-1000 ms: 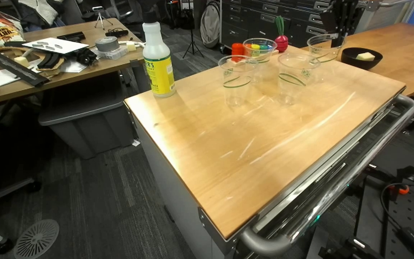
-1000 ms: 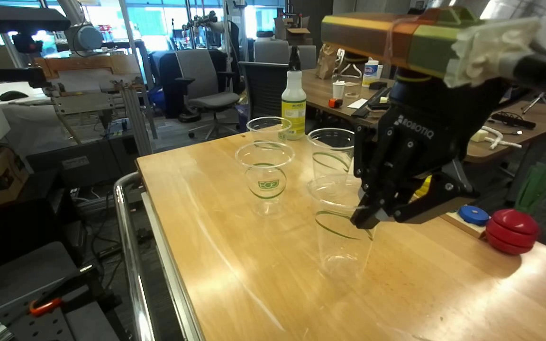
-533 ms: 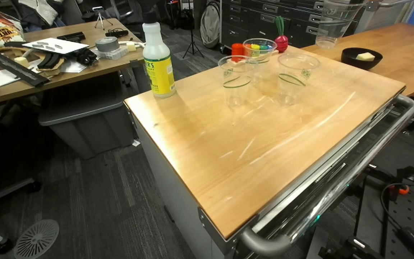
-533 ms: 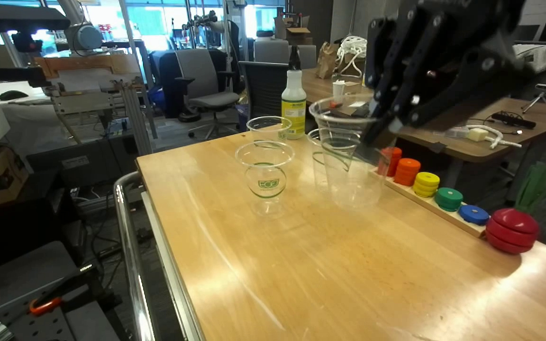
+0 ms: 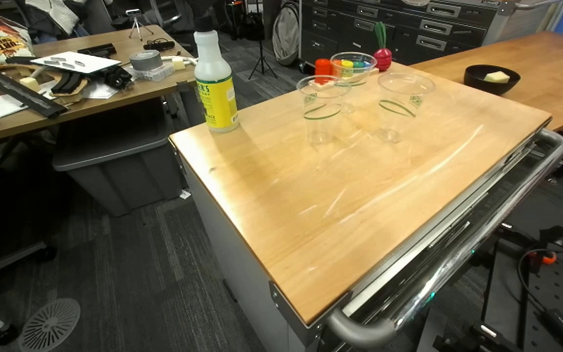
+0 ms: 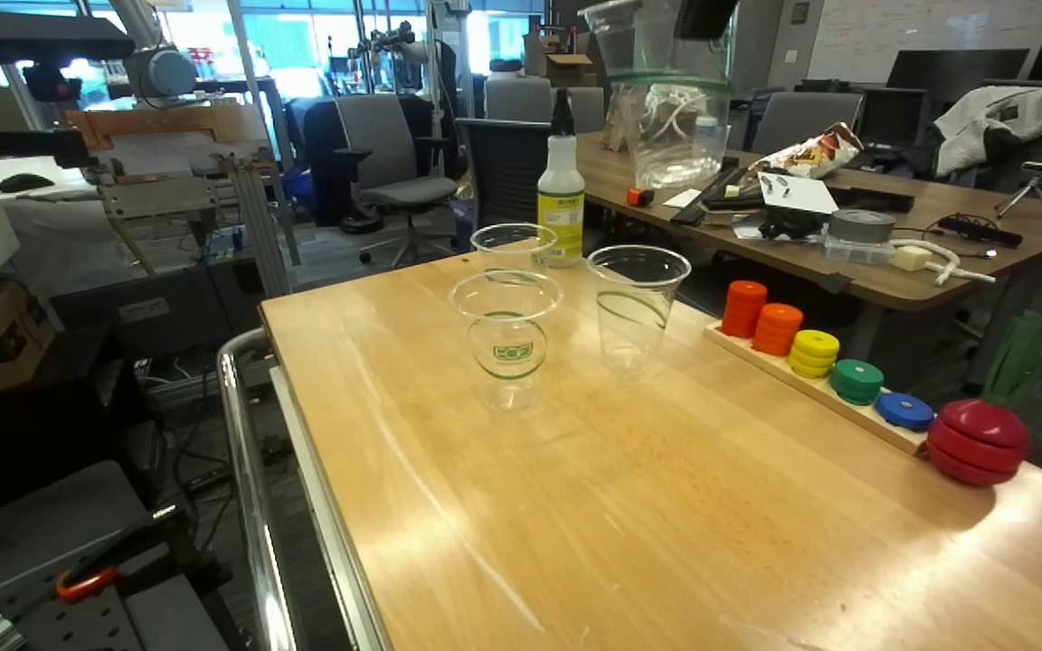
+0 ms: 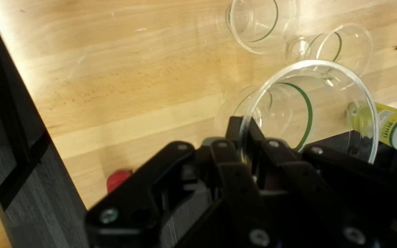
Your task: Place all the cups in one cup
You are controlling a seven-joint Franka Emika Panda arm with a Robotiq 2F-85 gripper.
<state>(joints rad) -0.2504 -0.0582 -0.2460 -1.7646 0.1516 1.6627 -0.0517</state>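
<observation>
Since a second ago, the held cup (image 6: 677,131) has left the table (image 6: 449,470), where it stood with the fingers at its rim; it now hangs well above the surface. The gripper (image 7: 245,133) is pinching one side of that rim, the wall caught between the fingertips (image 7: 234,126), with the mouth upward and what looks from here like a slight lean.

Three more cups stand upright on the table, all lower than the fingers. The first cup (image 6: 634,316) appears nearest below the fingertips; the second cup (image 6: 512,348) and the third cup (image 6: 510,258) stand farther out from them. The bottle (image 6: 562,221) is across the held cup from the fingers.

Finding: no nesting is apparent among the four. In my judgement the lift is done and the first stacking is outstanding. The next move calls for the held cup's base to be centred over a standing mouth and lowered straight. Caution: a one-sided rim grip may let the base swing, catch the receiving rim and tip a light cup.
</observation>
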